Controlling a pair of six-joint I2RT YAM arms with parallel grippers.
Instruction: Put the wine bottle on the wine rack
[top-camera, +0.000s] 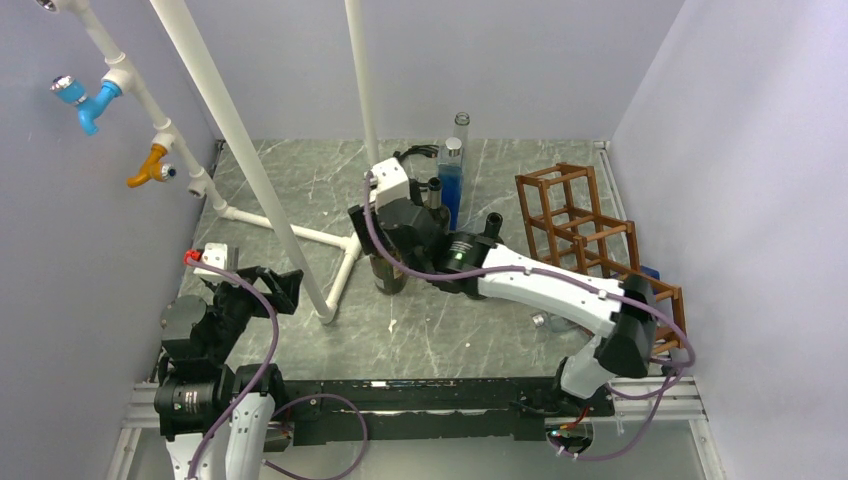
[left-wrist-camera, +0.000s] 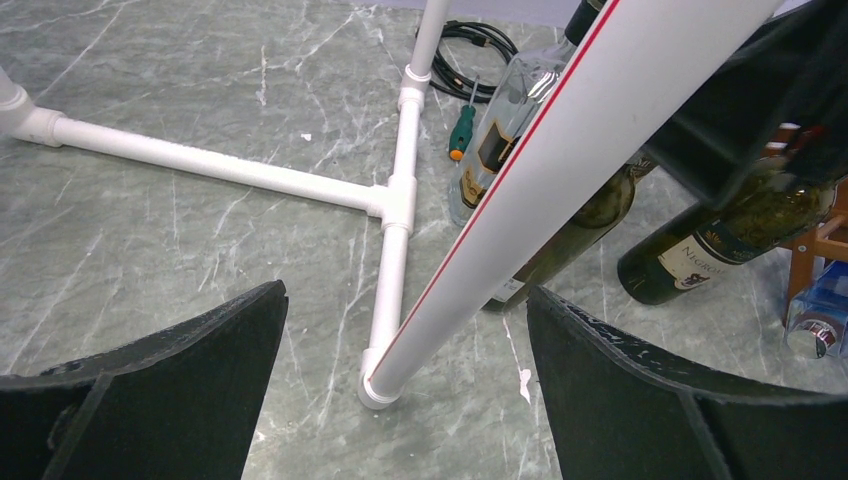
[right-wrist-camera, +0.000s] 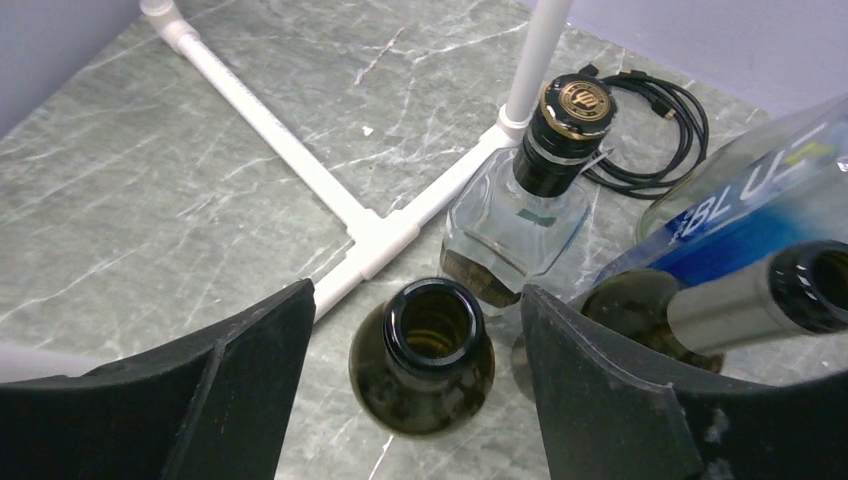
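Observation:
A dark green wine bottle stands upright with its mouth open, in the middle of the table. My right gripper is open, hovering above it with one finger on each side of the neck, not touching. In the top view the right gripper hides most of the bottle. The reddish-brown wine rack stands at the right, apart from the bottle; its edge shows in the left wrist view. My left gripper is open and empty at the near left.
A white pipe frame lies left of the bottle, with a slanted pipe. Next to the bottle stand a clear bottle with a black cap, a blue bottle and a second wine bottle. A black cable lies behind.

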